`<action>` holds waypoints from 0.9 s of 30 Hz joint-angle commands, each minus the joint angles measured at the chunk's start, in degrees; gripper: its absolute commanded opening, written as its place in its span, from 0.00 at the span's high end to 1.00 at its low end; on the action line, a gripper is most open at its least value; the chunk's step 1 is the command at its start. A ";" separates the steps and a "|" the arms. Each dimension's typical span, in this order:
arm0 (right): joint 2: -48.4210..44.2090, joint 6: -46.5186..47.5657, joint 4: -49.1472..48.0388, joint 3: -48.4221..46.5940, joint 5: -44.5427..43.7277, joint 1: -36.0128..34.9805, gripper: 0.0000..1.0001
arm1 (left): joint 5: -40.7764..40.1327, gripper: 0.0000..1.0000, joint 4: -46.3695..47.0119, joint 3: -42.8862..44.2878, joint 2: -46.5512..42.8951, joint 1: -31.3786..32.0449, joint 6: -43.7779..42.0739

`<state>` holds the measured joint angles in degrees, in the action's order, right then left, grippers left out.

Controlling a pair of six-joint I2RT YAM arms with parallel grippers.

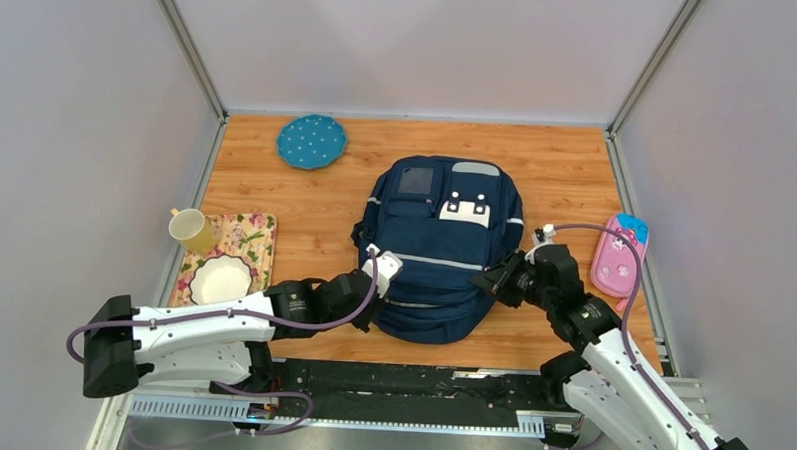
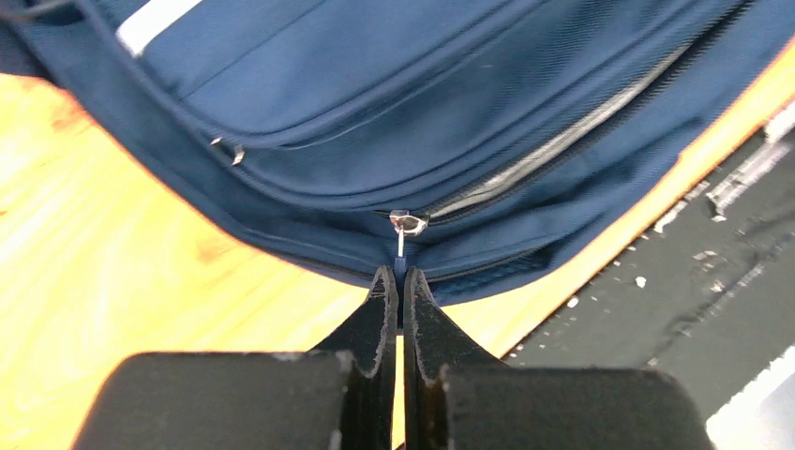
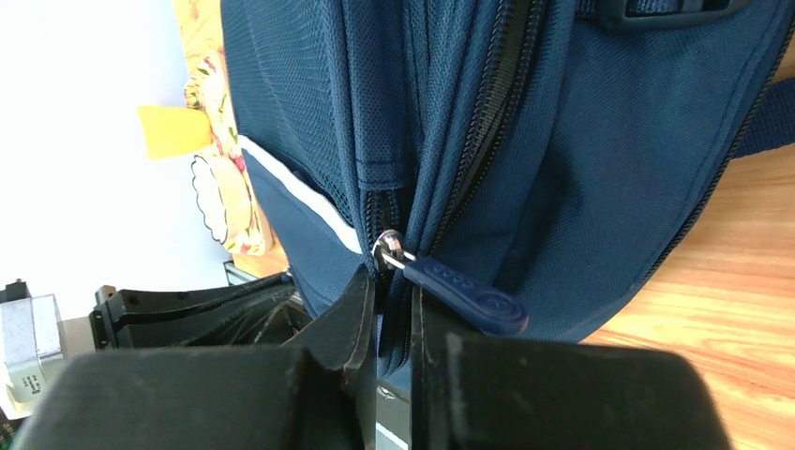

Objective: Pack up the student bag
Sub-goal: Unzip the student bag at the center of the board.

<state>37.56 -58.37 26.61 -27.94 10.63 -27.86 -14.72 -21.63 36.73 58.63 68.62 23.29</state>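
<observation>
The student bag, a navy blue backpack with a thin grey stripe and a white patch, lies flat in the middle of the wooden table. My left gripper is at its near left edge. In the left wrist view the gripper is shut on the blue pull tab below the silver zipper slider. My right gripper is at the bag's near right side. In the right wrist view the gripper is shut on the bag's zipper seam, and a blue zipper pull lies loose across the right finger.
A teal dotted plate lies at the back left. A yellow mug and a white bowl sit on a floral mat at the left. A pink pencil case lies at the right edge.
</observation>
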 commanded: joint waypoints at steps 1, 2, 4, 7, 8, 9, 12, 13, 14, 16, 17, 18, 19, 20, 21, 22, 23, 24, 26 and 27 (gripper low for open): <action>2.51 8.78 -2.18 -4.92 -0.81 6.76 1.00 | -11.74 1.00 -10.28 -0.43 -2.12 0.37 0.10; 3.56 9.49 -2.09 -5.62 -0.18 7.46 1.00 | -9.04 1.00 -8.62 -0.61 -2.12 0.29 -2.00; 6.19 10.90 -1.65 -7.11 0.70 8.52 1.00 | -6.39 1.00 -7.47 -0.43 -1.77 0.37 -2.98; 8.75 12.84 -1.04 -8.35 0.18 9.13 1.00 | 0.12 1.00 -3.87 -0.34 -1.24 2.38 -6.93; 9.28 13.54 -1.12 -8.96 0.18 9.22 1.00 | 1.78 1.00 -2.21 -0.26 -1.24 3.53 -9.46; 9.72 13.98 -1.12 -9.32 0.00 9.57 1.00 | 2.15 1.00 -1.58 0.18 -0.89 5.02 -10.53; 11.30 15.30 -1.21 -10.46 -0.61 10.54 1.00 | 4.17 1.00 0.70 1.76 0.60 9.07 -12.74; 11.74 15.65 -1.73 -10.73 -0.18 10.72 1.00 | 4.70 1.00 1.14 2.03 1.13 9.86 -13.00; 13.05 16.09 -2.00 -11.08 0.17 10.98 1.00 | 5.66 1.00 2.19 2.38 1.74 11.43 -13.35; 14.55 17.14 -2.70 -11.96 1.84 11.94 1.00 | 5.93 1.00 2.90 3.17 3.94 12.32 -13.44; 15.78 17.41 -2.70 -12.13 2.19 12.30 1.00 | 4.97 1.00 3.17 3.26 4.64 12.41 -12.92; 16.31 17.85 -2.62 -12.48 2.55 12.91 1.00 | 3.75 1.00 2.91 3.43 5.78 12.50 -12.57; 16.75 18.37 -2.79 -12.49 3.07 13.18 1.00 | 2.17 1.00 2.30 3.52 6.23 12.50 -12.39; 17.02 18.99 -2.88 -12.49 3.25 13.35 1.00 | -1.33 1.00 0.46 3.70 6.41 12.42 -12.56; 17.19 19.43 -2.62 -12.40 3.34 13.96 1.00 | -3.45 1.00 -0.51 3.70 6.32 12.42 -12.74; 17.19 20.22 -2.53 -12.22 3.34 14.32 1.00 | -5.82 1.00 -1.57 3.53 6.06 12.33 -13.00; 17.19 20.66 -2.27 -12.13 3.43 14.50 1.00 | -9.94 1.00 -3.05 3.09 5.62 11.81 -13.44; 17.11 21.01 -1.92 -12.05 3.52 15.02 1.00 | -10.24 1.00 -3.33 1.43 4.05 10.84 -13.79; 17.28 21.89 -1.56 -12.05 3.87 15.46 1.00 | -8.14 1.00 -4.21 -0.33 2.28 6.01 -14.41; 17.20 22.16 -1.21 -12.05 4.13 15.64 1.00 | -8.04 1.00 -4.47 -2.26 0.45 4.78 -14.59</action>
<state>54.98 -38.94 31.42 -36.91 21.80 -14.90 -20.62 -19.73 37.93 64.20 78.13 10.83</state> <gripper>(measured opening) 0.102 0.008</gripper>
